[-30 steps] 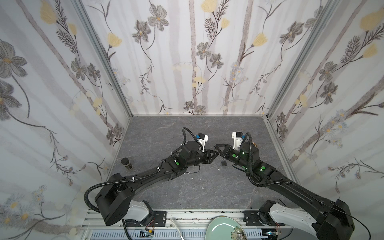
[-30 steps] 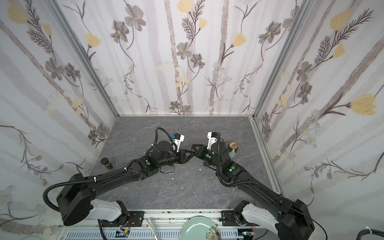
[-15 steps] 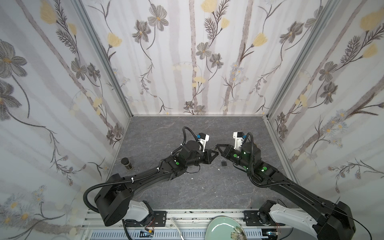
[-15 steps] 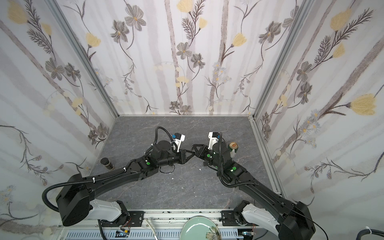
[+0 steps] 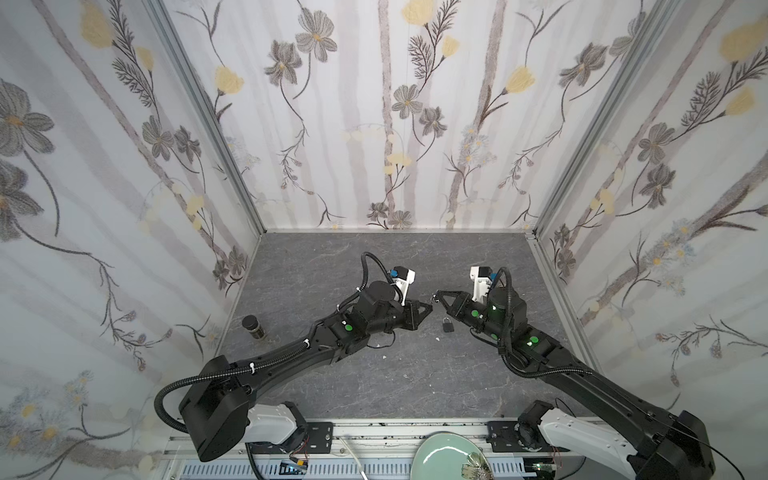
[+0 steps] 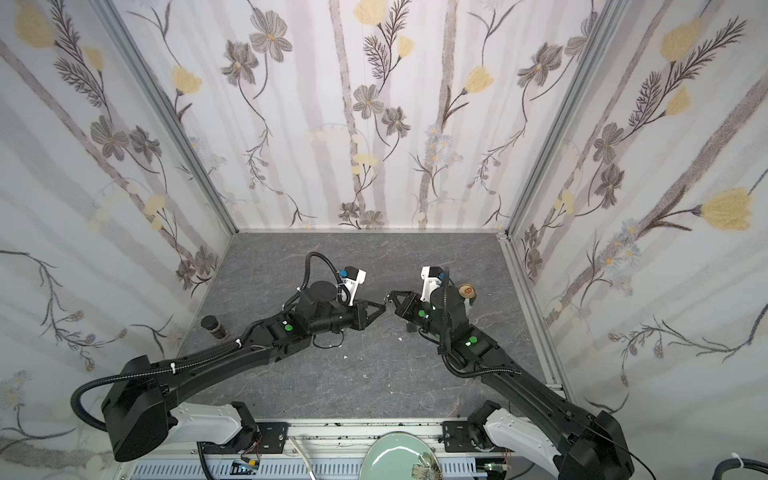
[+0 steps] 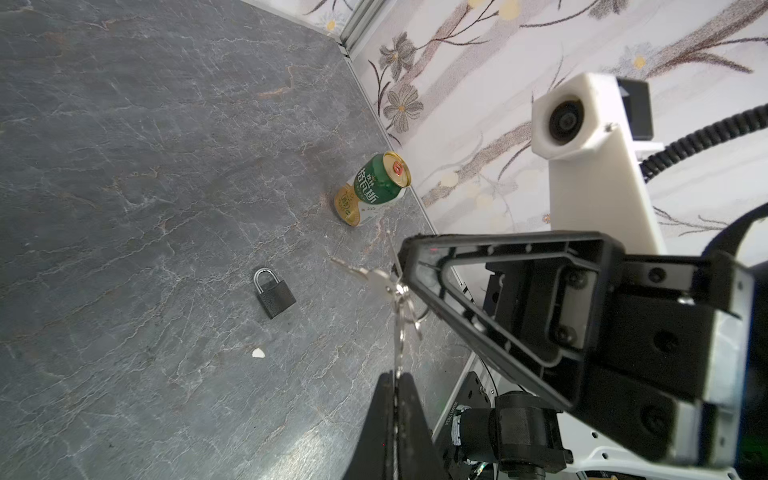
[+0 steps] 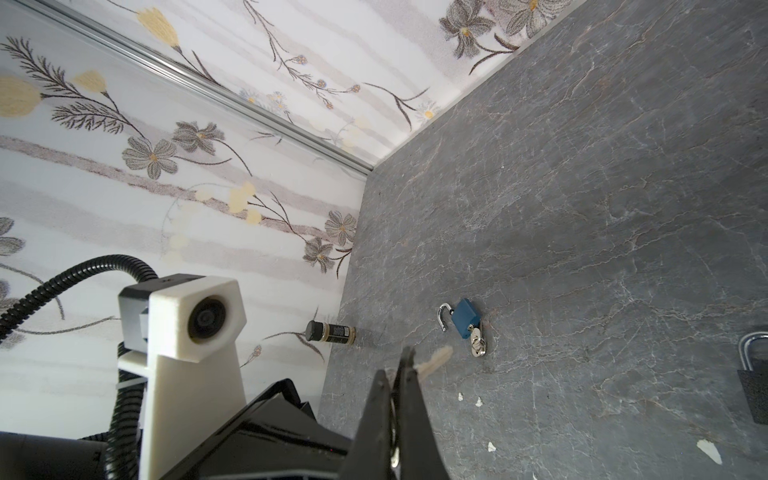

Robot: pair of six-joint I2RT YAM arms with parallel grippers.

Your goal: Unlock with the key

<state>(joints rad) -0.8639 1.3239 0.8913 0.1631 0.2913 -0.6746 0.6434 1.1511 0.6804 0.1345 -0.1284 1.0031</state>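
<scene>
A small bunch of silver keys [image 7: 392, 286] on a ring hangs between my two grippers above the table. My left gripper [image 7: 395, 376] is shut on the blade of one key. My right gripper [image 8: 405, 353] is shut on another key of the bunch, whose tip [image 8: 436, 359] pokes out past its jaws. In both top views the two gripper tips meet, left [image 5: 430, 308] and right [image 5: 436, 296]. A black padlock [image 5: 447, 325], shackle shut, lies flat on the table just below them [image 7: 274, 293]. A blue padlock [image 8: 465, 320] with open shackle and keys in it lies further left.
A green can [image 7: 376, 189] stands near the right wall [image 6: 467, 291]. A dark bottle [image 5: 252, 326] stands by the left wall. White crumbs [image 7: 258, 353] dot the grey table [image 5: 374, 257]. A pale green plate [image 5: 444, 457] sits beyond the front rail.
My left gripper's jaws have closed the last bit onto the key. Both arms have stayed almost where they were.
</scene>
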